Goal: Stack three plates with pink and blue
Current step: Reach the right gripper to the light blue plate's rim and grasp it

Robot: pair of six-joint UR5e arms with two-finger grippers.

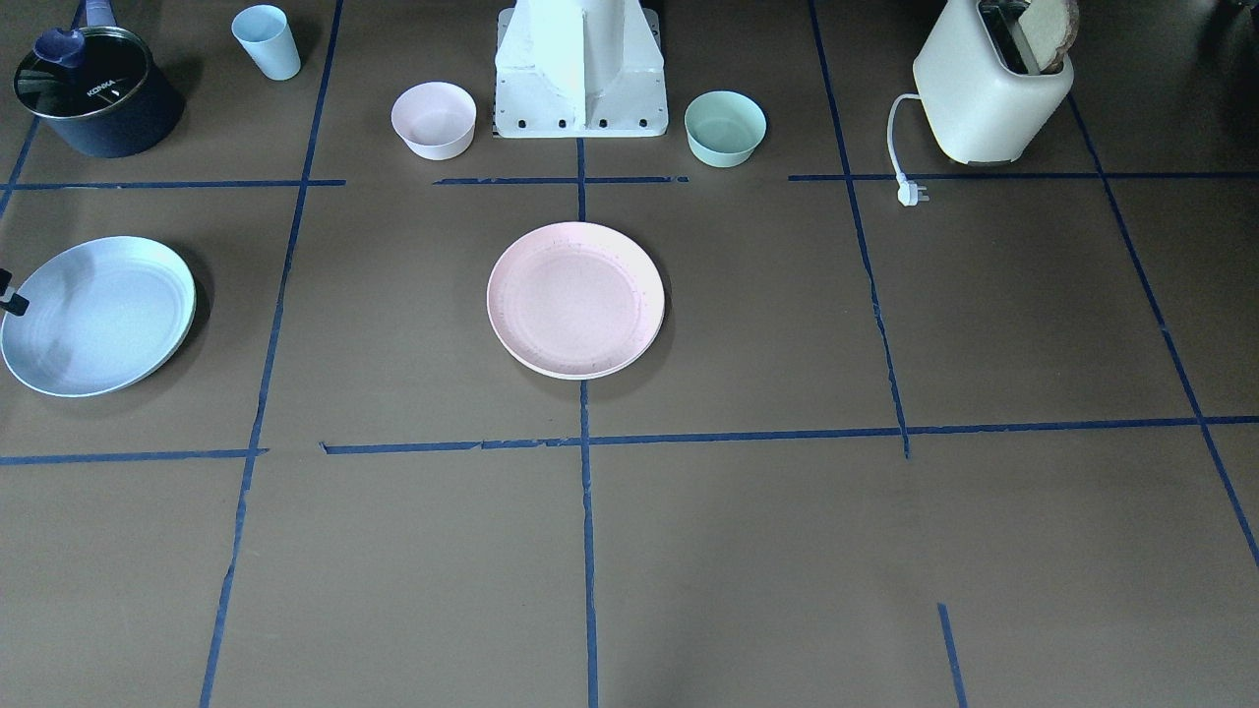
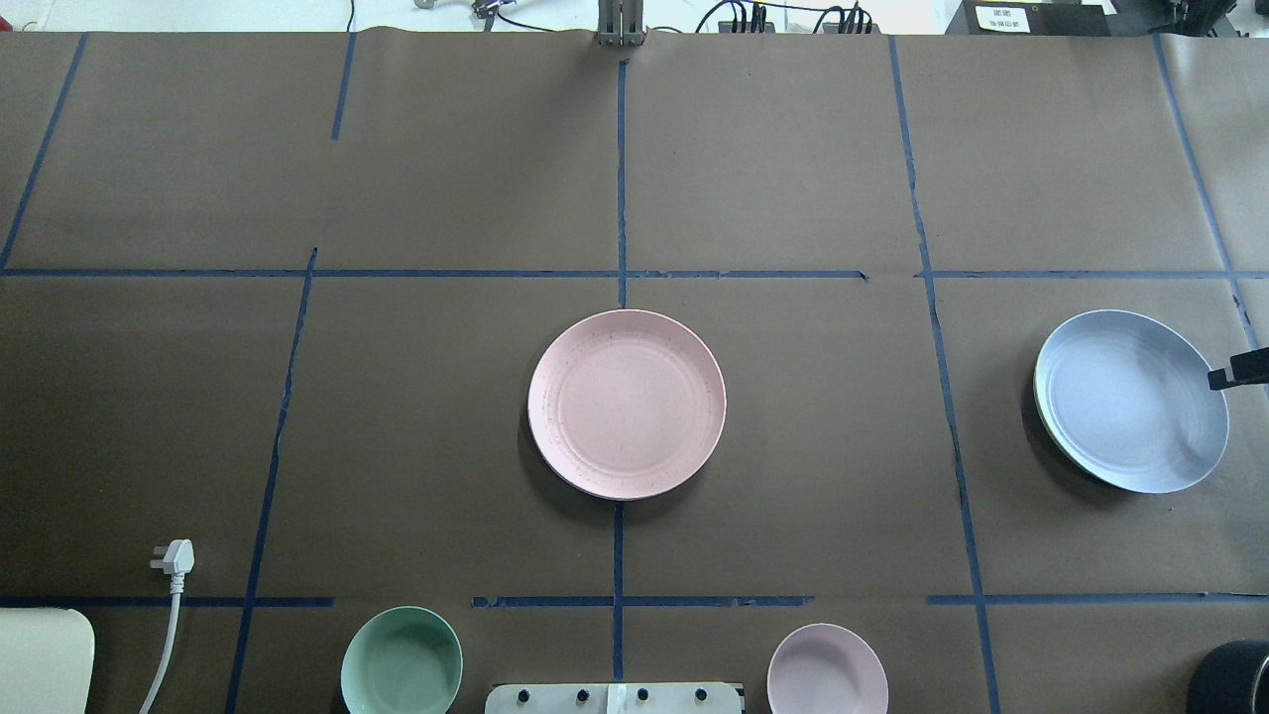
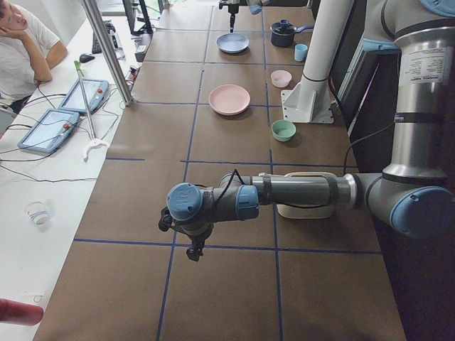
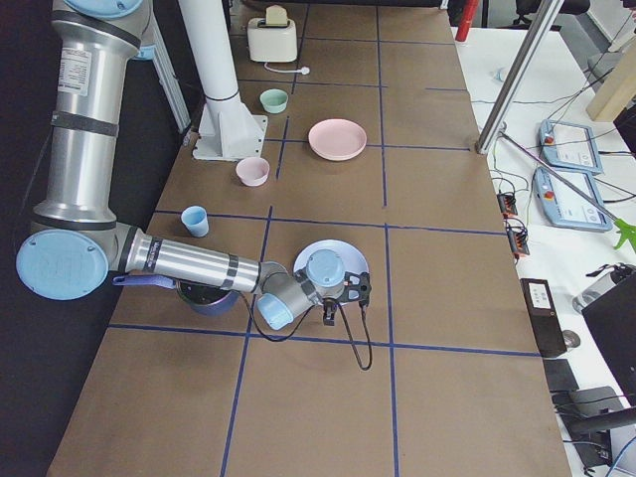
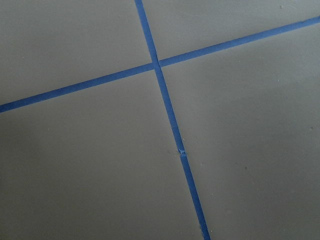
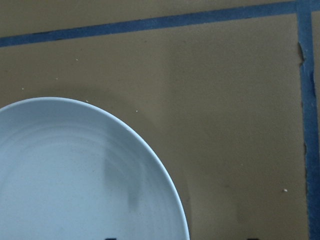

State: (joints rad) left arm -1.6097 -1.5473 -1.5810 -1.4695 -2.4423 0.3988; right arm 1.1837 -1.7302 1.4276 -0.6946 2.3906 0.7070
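1. Closest up, the left arm stretches across the desk (image 2: 416, 416) at the robot's left end. Its left pincer (image 3: 193, 250) hangs high above bare paper, well apart from every plate. Its wrist camera shows only crossed blue tape (image 5: 167, 115), but the fingers are wide open.
2. Over on the robot's right, the blue plate (image 2: 1125, 407) lies face up near the desk's end. No other rim peeks out beneath it on the side towards the centre. My read is that no other plate sits under the blue one, which would mean no stacking step is done.
3. Now the right pincer (image 2: 1237, 374) is at the blue plate's outer edge. In the wrist view two dark tips show well apart, one over the plate and one outside it, so the fingers stand wide astride the rim and hold nothing. A rim pinch looks like the plan, since a shallow plate offers no other hold.
4. Dead centre sits the pink plate (image 2: 627, 404), flat and face up with its rim raised. Nothing stands on it, so it makes an easy landing spot.
5. Being round, these plates have no long axis, and only their open faces point anywhere, which is upward.
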